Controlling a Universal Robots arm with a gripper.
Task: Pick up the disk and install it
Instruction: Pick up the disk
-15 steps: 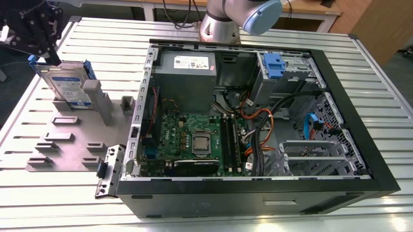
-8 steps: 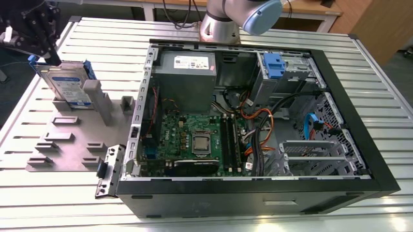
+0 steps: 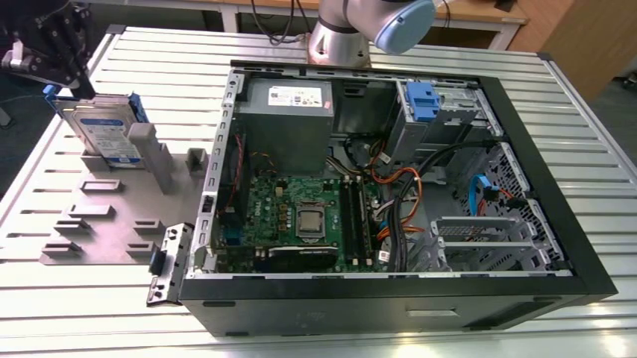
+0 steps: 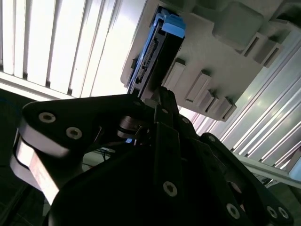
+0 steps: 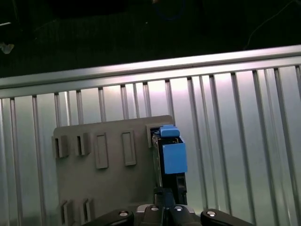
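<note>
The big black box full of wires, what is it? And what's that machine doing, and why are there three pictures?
That box is a computer case lying open on a ribbed metal table, so you can see its insides. The machine is a robot arm, fixed just beyond the case. At its end sits a gripper, its hand. The exterior view comes from a camera off the arm that sees the whole scene. Both wrist views come from small cameras riding near the arm's wrist, looking past the gripper. Beside the case lies a grey holder plate. The disk, a silver drive in a blue frame, stands on edge in it. The gripper is right at the disk, but it is shut and does not grip it.
</note>
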